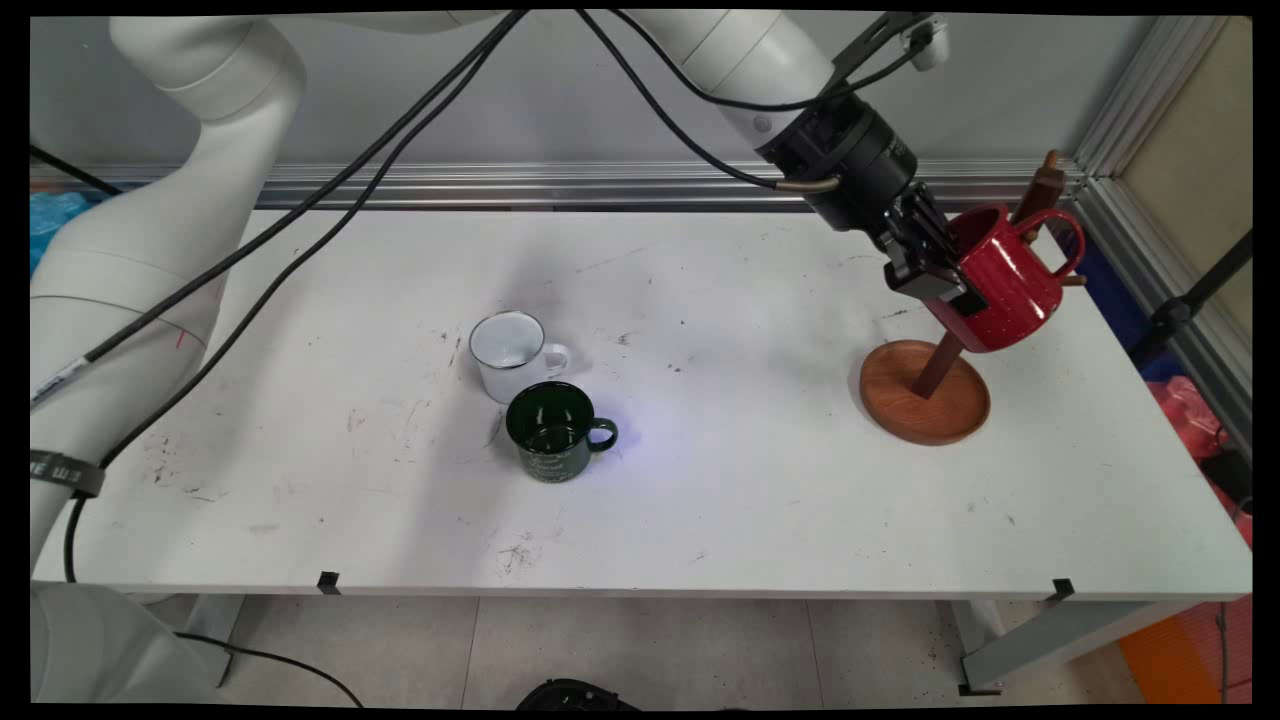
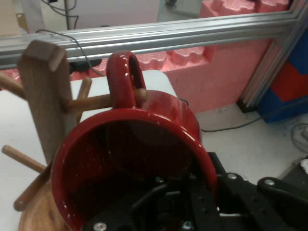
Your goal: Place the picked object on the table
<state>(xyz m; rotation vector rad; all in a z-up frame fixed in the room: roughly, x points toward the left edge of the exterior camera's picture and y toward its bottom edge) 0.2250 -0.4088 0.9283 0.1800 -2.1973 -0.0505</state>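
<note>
Gripper [image 1: 935,268] black, two-fingered, clamped on the rim of a red mug [image 1: 1005,275], one finger inside the bowl and the other against the outer wall, jaws closed to the thickness of that wall. Held tilted above the right end of the white table [image 1: 760,500], mouth turned toward the arm, handle [image 2: 124,79] looped over a peg [image 2: 91,102] of the wooden mug tree [image 1: 930,385].

Counted: three mugs, one mug tree, one gripper.

Red mug glossy, glazed, speckled with tiny pale dots on the outside, rounded body, thick ring handle. Mug tree of brown wood: round dish-like base with raised lip, square-section post [image 2: 42,91] leaning slightly, cut at a slant on top, several thin round pegs sticking out at different heights.

White mug [image 1: 513,353] near the table's middle, enamel-looking, dark thin rim, small loop handle to the right, upright. Green mug [image 1: 555,432] just in front of it and touching or nearly so, dark and shiny, faint lettering on the side, handle also to the right, upright. Both well apart from the mug tree.

Table top flat, matte, scuffed with dark marks. Black cables [image 1: 330,215] hanging from the arm.
</note>
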